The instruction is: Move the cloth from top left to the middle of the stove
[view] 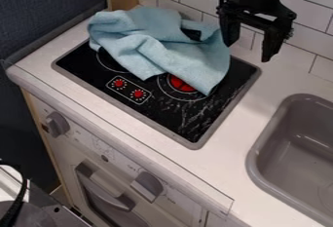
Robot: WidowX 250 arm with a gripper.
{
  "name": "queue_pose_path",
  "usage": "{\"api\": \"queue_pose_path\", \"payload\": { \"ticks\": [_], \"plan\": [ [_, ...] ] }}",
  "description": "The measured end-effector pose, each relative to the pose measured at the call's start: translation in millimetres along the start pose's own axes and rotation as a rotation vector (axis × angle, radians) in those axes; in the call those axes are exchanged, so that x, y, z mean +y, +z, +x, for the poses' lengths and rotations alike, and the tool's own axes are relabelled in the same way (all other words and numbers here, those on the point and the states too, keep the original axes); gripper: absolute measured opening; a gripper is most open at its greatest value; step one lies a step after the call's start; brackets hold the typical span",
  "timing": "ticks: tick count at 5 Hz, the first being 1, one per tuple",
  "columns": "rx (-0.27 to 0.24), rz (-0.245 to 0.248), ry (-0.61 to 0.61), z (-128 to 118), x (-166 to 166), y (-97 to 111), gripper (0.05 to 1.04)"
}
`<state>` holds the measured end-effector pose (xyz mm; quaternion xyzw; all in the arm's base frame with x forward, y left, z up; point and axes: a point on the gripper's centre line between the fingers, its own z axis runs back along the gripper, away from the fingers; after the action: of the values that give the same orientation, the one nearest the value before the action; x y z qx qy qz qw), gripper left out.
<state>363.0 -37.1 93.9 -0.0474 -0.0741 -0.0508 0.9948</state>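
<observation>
Cloth (153,43) at left, pale blue, bunched in loose folds over the back of the stove (189,116), apparently lapping past the rim onto the desk (235,126) at its far-left end. Likely to snag or drag there if pulled only from the right. Middle: dark gap between folds; easy to pinch just one layer, and so to unfold the heap rather than shift it. Front corner lying over the red burner disc (179,83); liable to tuck under if pushed low. Further right: gripper (248,50) beside and above the cloth's right end, fingers apart, holding nothing. Probably needs moving left before closing; otherwise likely to catch a mere edge or miss altogether. Far right: sink (285,136). If overshooting that way, risk of trailing cloth off the stove's right side.
</observation>
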Motion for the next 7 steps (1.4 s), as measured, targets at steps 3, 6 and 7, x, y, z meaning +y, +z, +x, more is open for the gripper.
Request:
{"api": "queue_pose_path", "payload": {
  "ticks": [3, 6, 7],
  "plan": [
    [0.103, -0.023, -0.014, -41.6, 81.1, -20.5, 1.001],
    [0.036, 0.129, -0.103, -55.7, 172.4, -19.4, 1.001],
    [0.08, 0.093, -0.086, -64.9, 173.4, -41.2, 1.001]
  ]
}}
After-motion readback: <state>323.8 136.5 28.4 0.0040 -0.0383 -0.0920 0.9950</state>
